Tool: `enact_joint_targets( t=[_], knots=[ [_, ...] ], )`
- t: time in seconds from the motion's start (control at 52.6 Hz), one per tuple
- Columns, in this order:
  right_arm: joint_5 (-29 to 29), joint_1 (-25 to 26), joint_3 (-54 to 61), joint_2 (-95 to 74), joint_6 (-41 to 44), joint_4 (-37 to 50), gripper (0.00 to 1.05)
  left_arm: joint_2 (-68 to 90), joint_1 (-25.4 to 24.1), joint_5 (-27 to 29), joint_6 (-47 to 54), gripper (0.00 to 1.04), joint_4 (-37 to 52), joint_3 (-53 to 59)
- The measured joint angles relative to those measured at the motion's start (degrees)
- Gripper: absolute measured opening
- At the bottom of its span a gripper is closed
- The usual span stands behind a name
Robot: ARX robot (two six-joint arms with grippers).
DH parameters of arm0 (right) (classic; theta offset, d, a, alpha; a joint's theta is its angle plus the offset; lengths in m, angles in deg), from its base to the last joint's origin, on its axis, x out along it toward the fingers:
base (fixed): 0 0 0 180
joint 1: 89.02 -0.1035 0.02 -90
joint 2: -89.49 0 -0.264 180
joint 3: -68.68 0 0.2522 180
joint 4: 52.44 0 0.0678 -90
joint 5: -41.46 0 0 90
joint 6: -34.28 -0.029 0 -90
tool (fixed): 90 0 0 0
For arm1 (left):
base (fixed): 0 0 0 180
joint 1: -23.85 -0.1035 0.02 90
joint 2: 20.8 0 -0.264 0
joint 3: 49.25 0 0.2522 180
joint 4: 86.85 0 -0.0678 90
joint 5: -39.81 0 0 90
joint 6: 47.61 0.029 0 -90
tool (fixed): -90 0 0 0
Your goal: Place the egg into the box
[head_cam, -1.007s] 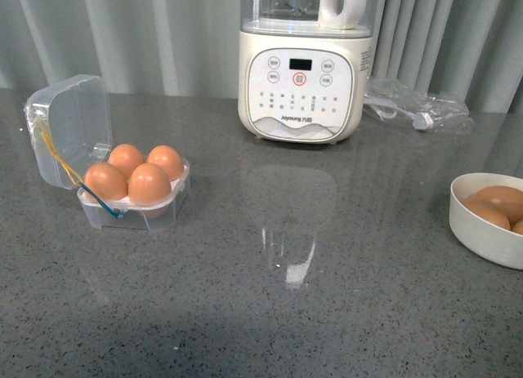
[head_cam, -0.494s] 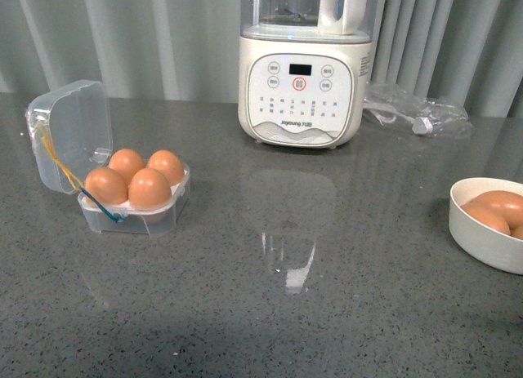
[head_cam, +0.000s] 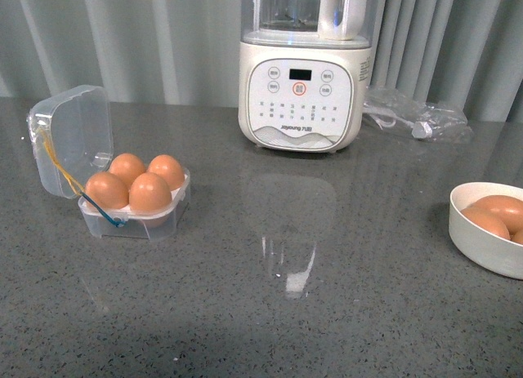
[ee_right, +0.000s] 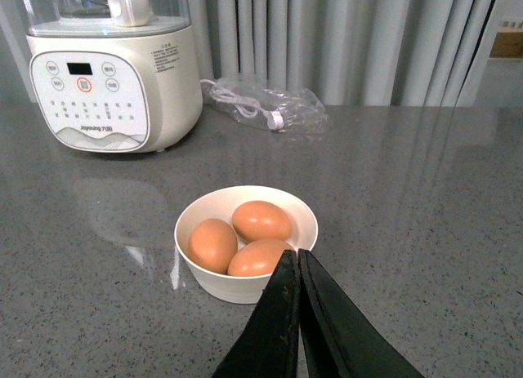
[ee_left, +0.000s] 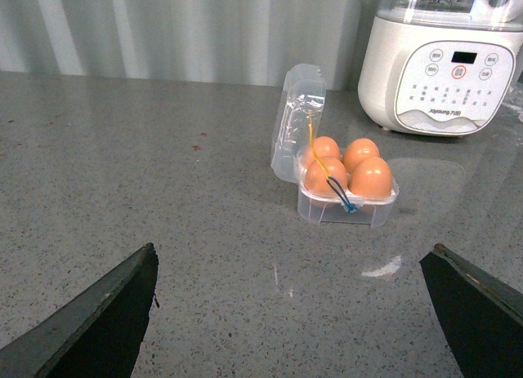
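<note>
The clear box stands at the table's left with its hinged lid open and upright. All four slots hold brown eggs. It also shows in the left wrist view, ahead of my left gripper, which is open, empty and well short of it. My right gripper is shut and empty, its tips just in front of the white bowl that holds three brown eggs. Neither arm shows in the front view.
A white blender stands at the back middle. A clear plastic bag with a cable lies to its right. The bowl sits at the right edge of the front view. Curtains hang behind the grey table.
The whole scene sits a little lower in the front view than before. The box, eggs, bowl and blender have not moved relative to each other.
</note>
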Motion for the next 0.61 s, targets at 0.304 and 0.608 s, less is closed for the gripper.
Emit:
enact_joint_targets(
  t=[0.304,0.608],
  knots=[
    [0.02,0.02,2.64,5.62,0.0,-2.6,0.03,0.0,0.0,0.0,0.0,0.98,0.0,0.0],
    [0.0,0.02,2.64,12.9,0.0,-9.4,0.03,0.0,0.0,0.0,0.0,0.98,0.0,0.0]
  ],
)
